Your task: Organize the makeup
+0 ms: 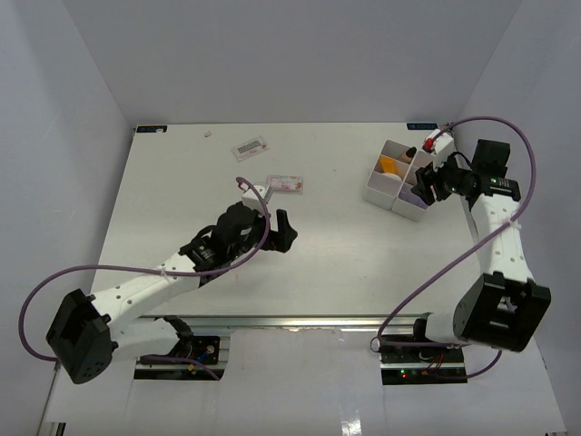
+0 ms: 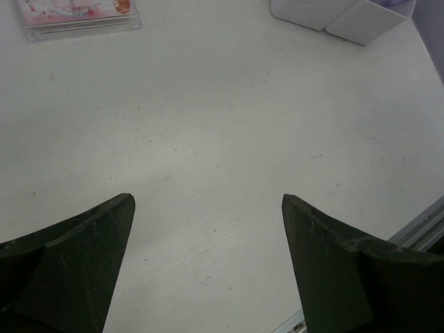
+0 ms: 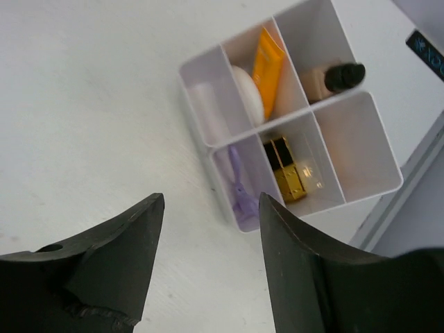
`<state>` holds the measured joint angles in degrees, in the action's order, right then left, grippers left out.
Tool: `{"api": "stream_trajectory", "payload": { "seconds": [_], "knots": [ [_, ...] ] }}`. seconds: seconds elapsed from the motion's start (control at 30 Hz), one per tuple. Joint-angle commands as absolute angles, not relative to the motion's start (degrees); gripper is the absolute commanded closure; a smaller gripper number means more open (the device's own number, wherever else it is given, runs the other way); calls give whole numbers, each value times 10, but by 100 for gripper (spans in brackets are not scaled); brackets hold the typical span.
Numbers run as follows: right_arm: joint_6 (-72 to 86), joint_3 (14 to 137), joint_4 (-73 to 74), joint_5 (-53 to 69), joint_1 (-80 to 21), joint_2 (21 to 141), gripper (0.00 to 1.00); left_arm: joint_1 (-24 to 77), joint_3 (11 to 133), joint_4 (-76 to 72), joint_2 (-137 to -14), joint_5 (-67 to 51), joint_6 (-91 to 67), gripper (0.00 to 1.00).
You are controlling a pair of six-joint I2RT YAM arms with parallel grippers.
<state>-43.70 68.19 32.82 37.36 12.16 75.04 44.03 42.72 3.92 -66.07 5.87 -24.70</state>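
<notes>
Left jaws spread, empty, well above bench (image 2: 208, 104), facing pink packet (image 2: 76, 14), which I judge next to collect | right jaws parted, empty, above tray (image 3: 354, 149) | lipstick (image 3: 284, 170) and orange tube (image 3: 267, 66) sit sorted in separate compartments.

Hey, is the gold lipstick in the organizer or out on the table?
In. The lipstick lies inside a middle compartment of the white tray.

White table (image 1: 327, 272) between plain pale walls (image 1: 300, 54) (soft, even light)
</notes>
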Motion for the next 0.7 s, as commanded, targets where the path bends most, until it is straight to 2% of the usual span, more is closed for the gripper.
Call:
{"api": "stream_trajectory", "payload": {
  "seconds": [0.0, 0.17, 0.3, 0.37, 0.47, 0.67],
  "knots": [
    [-438, 605, 397, 600, 124, 663, 28, 356, 528, 88, -754, -3, -256, 2],
    [-469, 541, 416, 732, 122, 634, 20, 325, 667, 155, -909, -26, -249, 2],
    [-482, 525, 420, 755, 123, 621, 15, 315, 787, 204, -1017, -13, -242, 2],
    [-485, 521, 421, 746, 123, 607, 11, 315, 859, 233, -1083, -5, -189, 2],
    [-490, 510, 419, 744, 125, 595, 10, 314, 942, 262, -1134, -3, -58, 2],
    [-503, 507, 430, 746, 128, 579, 10, 315, 927, 203, -1146, -72, 188, 2]
  ]
}}
